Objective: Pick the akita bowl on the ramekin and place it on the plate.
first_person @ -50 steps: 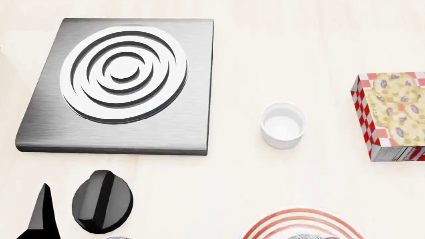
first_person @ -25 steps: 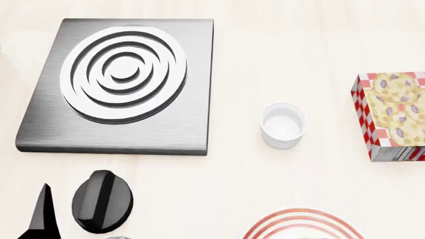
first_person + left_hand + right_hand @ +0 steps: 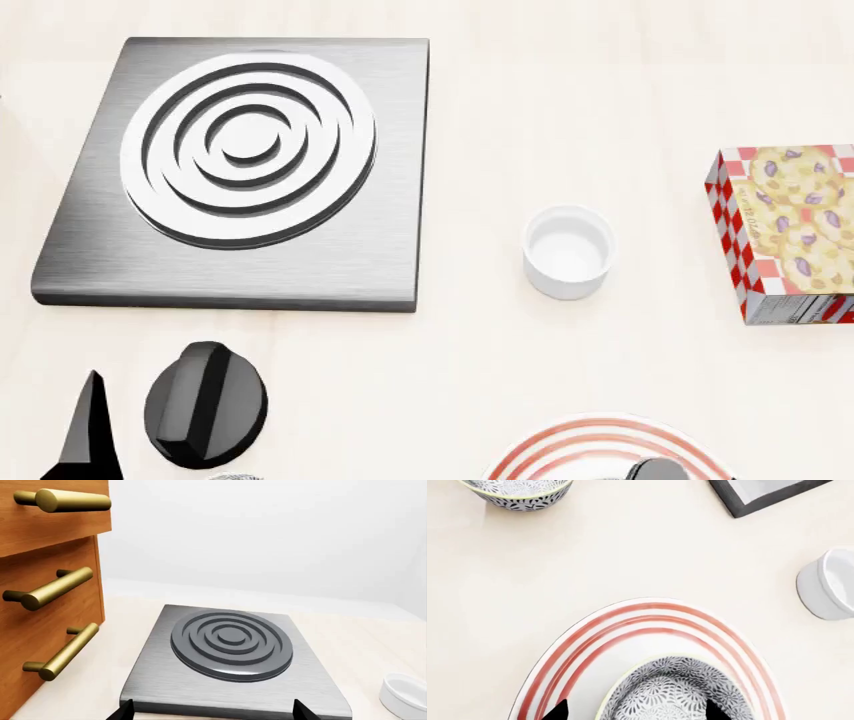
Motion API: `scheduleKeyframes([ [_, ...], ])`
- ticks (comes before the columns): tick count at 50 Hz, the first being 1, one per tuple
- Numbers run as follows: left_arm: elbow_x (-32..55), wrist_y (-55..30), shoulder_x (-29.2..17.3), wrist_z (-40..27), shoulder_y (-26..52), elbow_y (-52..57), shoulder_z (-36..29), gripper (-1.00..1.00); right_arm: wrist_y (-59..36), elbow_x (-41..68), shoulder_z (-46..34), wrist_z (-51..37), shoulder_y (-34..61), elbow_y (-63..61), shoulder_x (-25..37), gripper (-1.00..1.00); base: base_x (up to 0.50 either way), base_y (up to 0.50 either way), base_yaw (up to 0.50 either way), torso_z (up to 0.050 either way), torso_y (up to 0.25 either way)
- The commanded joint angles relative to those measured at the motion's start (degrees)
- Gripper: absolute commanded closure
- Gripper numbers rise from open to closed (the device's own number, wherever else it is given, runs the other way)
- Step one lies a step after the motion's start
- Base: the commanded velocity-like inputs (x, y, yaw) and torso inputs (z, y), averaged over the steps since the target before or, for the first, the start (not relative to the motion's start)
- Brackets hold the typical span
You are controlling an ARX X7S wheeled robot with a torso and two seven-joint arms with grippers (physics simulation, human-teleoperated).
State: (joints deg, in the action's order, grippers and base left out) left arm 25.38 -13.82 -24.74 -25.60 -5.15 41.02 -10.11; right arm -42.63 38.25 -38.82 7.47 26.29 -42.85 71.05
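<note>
Left wrist view: left pincer (image 3: 210,711) tips apart, empty, facing brushed-steel hob slab (image 3: 230,665); brass-handled wooden drawers (image 3: 47,600) alongside.

Head view: plain white ramekin (image 3: 569,251) empty, mid-bench; red-checked cookie box (image 3: 787,235) at right edge.

Right wrist view: right pincer (image 3: 635,710) tips spread astride speckled black-and-white akita bowl (image 3: 670,690), contact unclear. Bowl on red-ringed white plate (image 3: 627,630), off-centre. Risk: lifting tips may snag rim, drag bowl. Twin speckled bowl (image 3: 517,491) well apart.

speckled akita bowl (image 3: 670,692) on plate (image 3: 594,645), ramekin (image 3: 569,251) empty

— Where are you working here?

— You're working in a kitchen: a pale counter (image 3: 561,100) is carrying a brushed-metal hob plate (image 3: 240,170) with a ringed burner.

— What else is telling you that?

— Wooden drawers (image 3: 47,605) with brass handles are standing beside it, and crockery and a cookie box (image 3: 787,235) are sitting around.
</note>
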Motion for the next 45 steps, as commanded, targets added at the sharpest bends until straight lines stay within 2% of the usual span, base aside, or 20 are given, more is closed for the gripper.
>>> scheduleKeyframes([
  [1, 0.31, -0.19, -0.22, -0.30, -0.08, 0.31, -0.01, -1.00, -1.69, 2.66, 2.10, -1.18, 1.77, -2.55, 0.94, -1.00, 0.00, 0.00, 0.00, 0.000, 0.000],
  [16, 1.00, -0.58, -0.61, -0.75, 0.11, 0.80, 0.28, -1.00, -7.76, 8.29, 6.19, -2.01, 8.13, -7.48, 2.27, -1.00, 0.00, 0.00, 0.00, 0.000, 0.000],
  [22, 1.31, -0.55, -0.77, -0.86, 0.18, 0.85, 0.53, -1.00, -8.38, 13.36, 10.44, -4.04, 11.74, -8.19, 2.16, -1.00, 0.00, 0.00, 0.00, 0.000, 0.000],
  [27, 1.33, -0.39, -0.76, -0.83, 0.26, 0.64, 0.44, -1.00, -5.30, 22.53, 17.07, -11.51, 13.29, -5.15, -0.47, -1.00, 0.00, 0.00, 0.00, 0.000, 0.000],
  [34, 1.31, -0.39, -0.86, -0.99, 0.33, 0.71, 0.40, -1.00, -1.79, 22.23, 20.15, -17.18, 12.69, -1.60, -3.90, -1.00, 0.00, 0.00, 0.00, 0.000, 0.000],
  [45, 1.27, -0.30, -1.16, -1.29, 0.07, 1.16, 0.50, -1.00, 9.27, 20.40, 25.87, -20.70, 6.98, 1.36, -7.98, -1.00, 0.00, 0.00, 0.00, 0.000, 0.000],
])
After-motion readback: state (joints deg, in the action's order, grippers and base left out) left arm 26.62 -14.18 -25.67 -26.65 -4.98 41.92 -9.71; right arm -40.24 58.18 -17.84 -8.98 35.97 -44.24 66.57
